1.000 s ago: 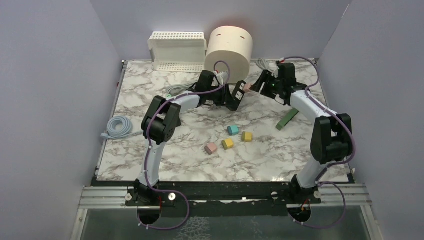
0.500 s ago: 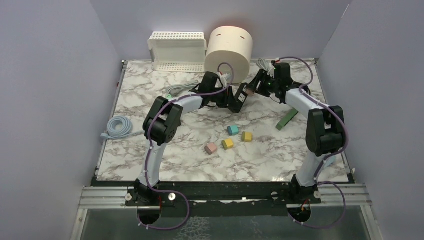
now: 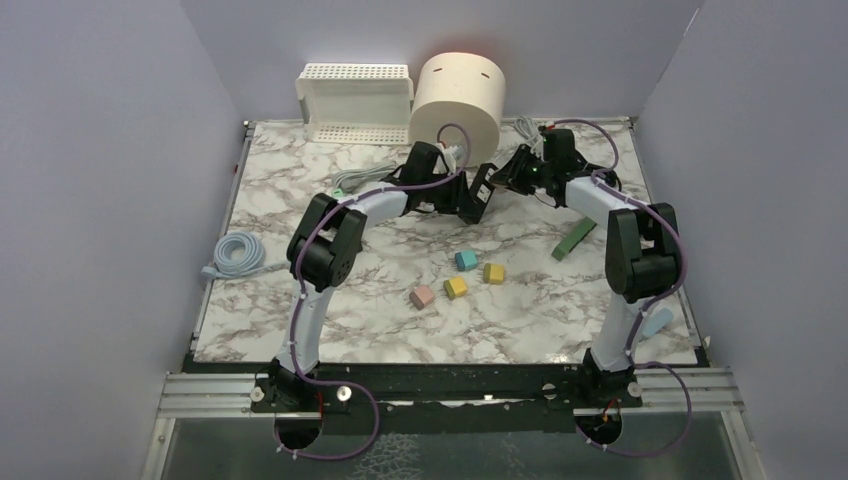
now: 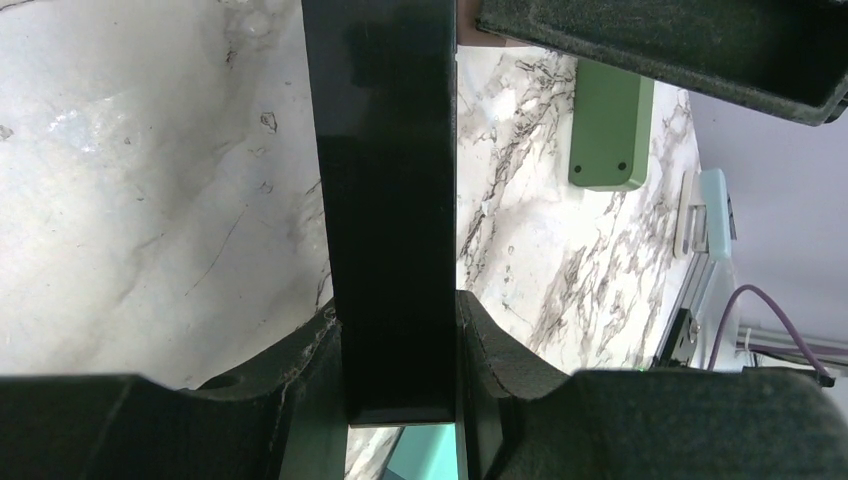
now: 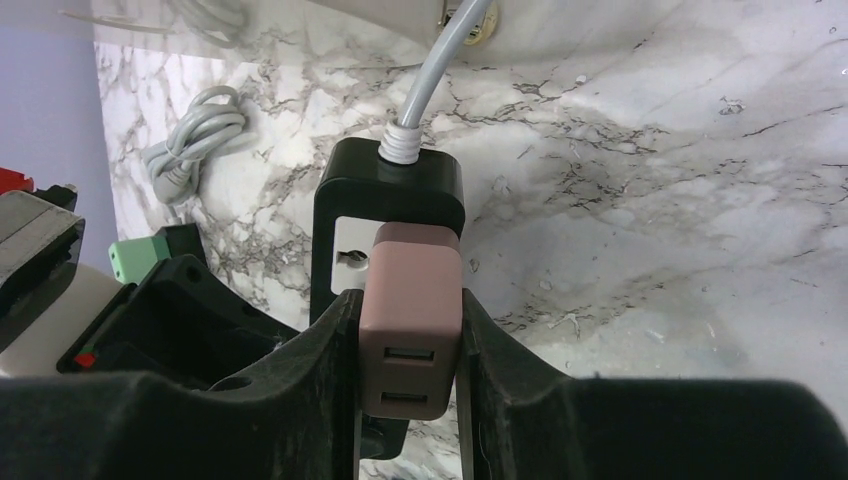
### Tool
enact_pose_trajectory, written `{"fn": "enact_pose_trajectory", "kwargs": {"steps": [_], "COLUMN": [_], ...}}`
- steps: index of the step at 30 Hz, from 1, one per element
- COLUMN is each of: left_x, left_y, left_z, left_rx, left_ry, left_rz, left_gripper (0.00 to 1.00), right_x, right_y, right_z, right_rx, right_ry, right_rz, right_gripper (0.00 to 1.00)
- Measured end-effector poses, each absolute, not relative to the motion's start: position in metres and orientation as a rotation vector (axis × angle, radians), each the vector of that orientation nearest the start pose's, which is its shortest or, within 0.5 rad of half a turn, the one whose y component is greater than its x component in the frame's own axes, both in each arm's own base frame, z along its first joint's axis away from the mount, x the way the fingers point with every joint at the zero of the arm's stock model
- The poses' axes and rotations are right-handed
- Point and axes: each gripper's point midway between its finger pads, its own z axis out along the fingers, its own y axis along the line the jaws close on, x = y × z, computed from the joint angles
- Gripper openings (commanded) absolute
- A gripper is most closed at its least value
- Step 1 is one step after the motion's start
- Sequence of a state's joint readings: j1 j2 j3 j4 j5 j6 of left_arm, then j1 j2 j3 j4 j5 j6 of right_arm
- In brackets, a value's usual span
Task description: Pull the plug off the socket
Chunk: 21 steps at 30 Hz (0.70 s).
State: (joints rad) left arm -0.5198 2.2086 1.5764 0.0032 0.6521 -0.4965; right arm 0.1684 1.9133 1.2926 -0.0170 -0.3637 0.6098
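A black socket strip (image 5: pixel 390 190) with a white face and a grey cable is held up above the table's back middle; it shows from above (image 3: pixel 482 190) too. A pink two-port USB plug (image 5: pixel 411 325) sits in it. My right gripper (image 5: pixel 410 345) is shut on the pink plug, a finger against each side. My left gripper (image 4: pixel 398 350) is shut on the black strip (image 4: pixel 385 200), gripping its body from the other side. In the top view the two grippers meet at the strip, left (image 3: pixel 466 197) and right (image 3: pixel 505 177).
A cream cylinder (image 3: pixel 458 95) and a white basket (image 3: pixel 355 100) stand at the back. Several small coloured blocks (image 3: pixel 457 277) lie mid-table. A green bar (image 3: pixel 573 240) lies at the right, a coiled cable (image 3: pixel 233 253) at the left, a grey cord (image 3: pixel 355 180) behind the left arm.
My right arm has swung in leftward and its gripper has moved onto the plug at the strip. My left gripper stays on the strip, shifted slightly right.
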Motion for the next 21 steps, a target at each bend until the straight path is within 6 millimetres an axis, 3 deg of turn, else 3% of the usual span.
{"fn": "enact_pose_trajectory", "kwargs": {"steps": [14,21], "left_x": [0.430,0.432], "left_y": [-0.386,-0.397], "left_z": [0.085,0.091], "left_rx": [0.418,0.430], "left_ry": [2.375,2.370], "left_rz": [-1.146,-1.131], "left_gripper": [0.00,0.00], "right_x": [0.490,0.489], "right_y": [0.164,0.150], "right_z": [0.112,0.128], "right_rx": [0.278,0.259], "right_ry": [2.245,2.253], "right_rz": [0.839,0.660], "right_gripper": [0.01,0.01]}}
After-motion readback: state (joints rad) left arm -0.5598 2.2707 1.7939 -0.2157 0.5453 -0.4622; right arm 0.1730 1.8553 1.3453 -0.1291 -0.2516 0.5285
